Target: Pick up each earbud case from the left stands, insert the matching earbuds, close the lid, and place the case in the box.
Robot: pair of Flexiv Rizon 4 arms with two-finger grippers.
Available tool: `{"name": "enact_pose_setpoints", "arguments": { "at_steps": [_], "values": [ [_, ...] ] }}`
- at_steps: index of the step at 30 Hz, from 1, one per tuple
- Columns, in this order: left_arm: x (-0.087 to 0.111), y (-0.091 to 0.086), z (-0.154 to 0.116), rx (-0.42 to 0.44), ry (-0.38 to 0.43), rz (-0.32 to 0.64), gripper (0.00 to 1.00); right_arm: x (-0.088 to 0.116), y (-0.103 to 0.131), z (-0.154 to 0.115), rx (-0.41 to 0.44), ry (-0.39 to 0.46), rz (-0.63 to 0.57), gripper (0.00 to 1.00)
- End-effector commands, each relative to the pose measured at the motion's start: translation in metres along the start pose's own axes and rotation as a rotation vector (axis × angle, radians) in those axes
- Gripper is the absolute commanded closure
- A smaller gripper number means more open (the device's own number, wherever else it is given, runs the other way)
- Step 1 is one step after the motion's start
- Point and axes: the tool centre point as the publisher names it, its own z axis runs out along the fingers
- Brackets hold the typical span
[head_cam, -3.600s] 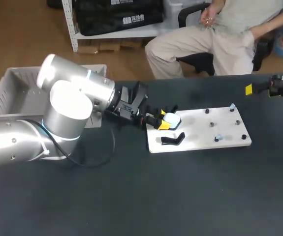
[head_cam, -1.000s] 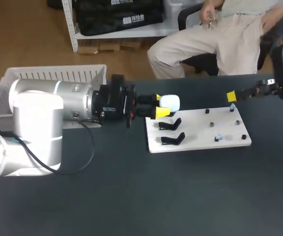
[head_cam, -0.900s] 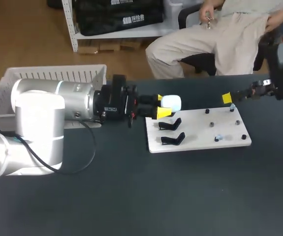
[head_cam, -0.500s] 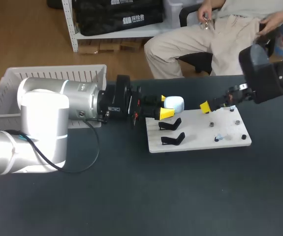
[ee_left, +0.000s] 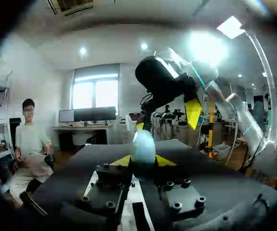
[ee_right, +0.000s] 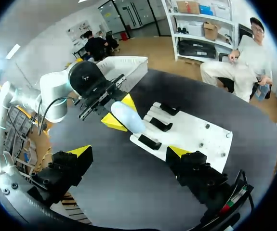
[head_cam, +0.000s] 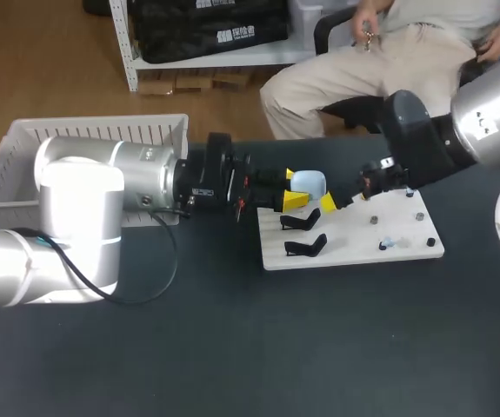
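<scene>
Hovering near two black stands (head_cam: 305, 246), left hand (head_cam: 291, 188) clamped on pale case (head_cam: 309, 182); right hand (ee_right: 130, 151) apart, just beside.

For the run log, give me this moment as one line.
left gripper: shut on case, raised beside stands | right gripper: open, case ahead | stands: bare

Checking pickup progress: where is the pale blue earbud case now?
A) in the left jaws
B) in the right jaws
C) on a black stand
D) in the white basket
A: the earbud case sits clamped between the left jaws, clear of the black stands.
</scene>
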Motion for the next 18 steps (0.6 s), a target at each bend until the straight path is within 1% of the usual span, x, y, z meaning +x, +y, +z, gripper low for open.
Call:
{"name": "enact_pose_setpoints", "arguments": {
  "at_steps": [1, 13, 18],
  "values": [
    [0.002, -0.001, 0.0, -0.008, -0.011, 0.006, 1.0, -0.008, 0.0, 0.006, -0.001, 0.014, 0.002, 0.0],
    [0.002, -0.001, 0.0, -0.008, -0.011, 0.006, 1.0, -0.016, -0.004, 0.023, 0.023, 0.038, 0.014, 0.0],
    [0.002, -0.001, 0.0, -0.008, -0.011, 0.006, 1.0, -0.018, -0.01, 0.029, 0.034, 0.044, 0.021, 0.0]
  ]
}}
